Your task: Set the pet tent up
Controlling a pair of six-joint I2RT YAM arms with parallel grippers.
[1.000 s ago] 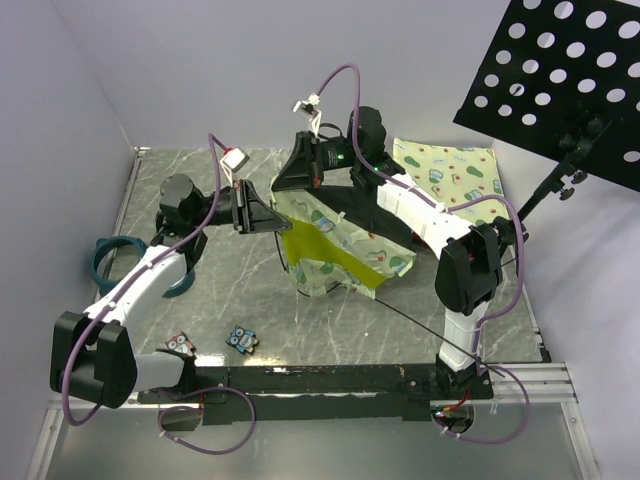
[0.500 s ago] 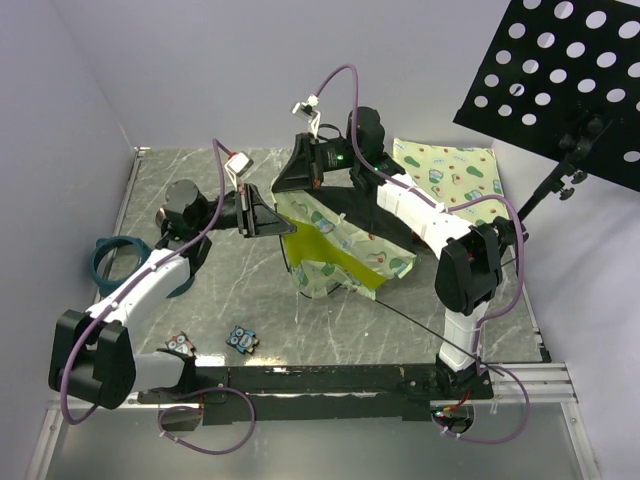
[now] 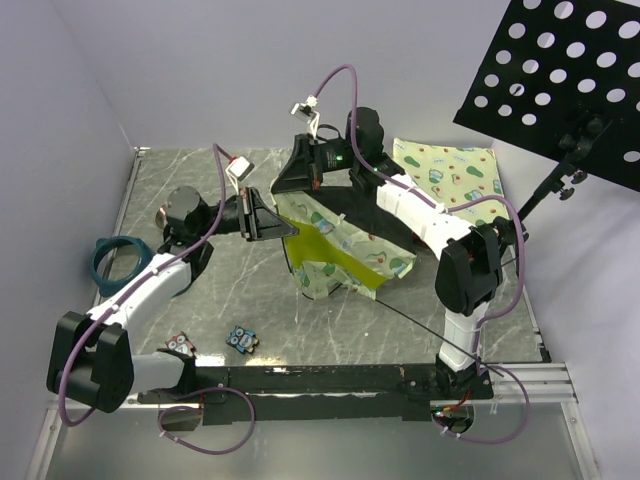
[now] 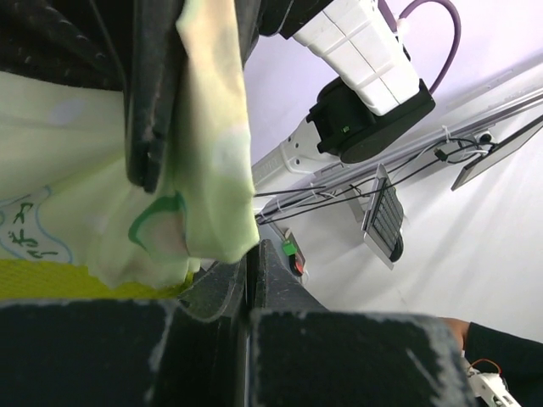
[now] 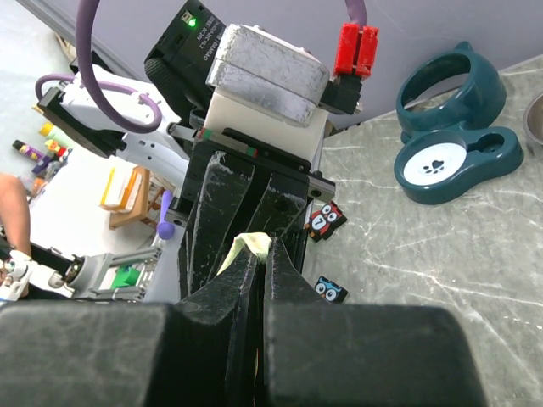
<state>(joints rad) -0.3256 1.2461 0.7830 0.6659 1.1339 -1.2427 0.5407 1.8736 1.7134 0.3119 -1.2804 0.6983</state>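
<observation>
The tent lay crumpled mid-table, its left edge held up. The left gripper and right gripper were each clamped on its fabric. The pinches would best be drawn apart slowly and evenly, so the dome spread without slipping free.

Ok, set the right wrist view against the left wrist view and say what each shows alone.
Right wrist only: teal bowl stand, two owl-print blocks, marble table. Left wrist only: lime-yellow panel, the right arm's white link. Both: pet tent fabric, pinched shut by the right gripper in one, the left gripper in the other.
</observation>
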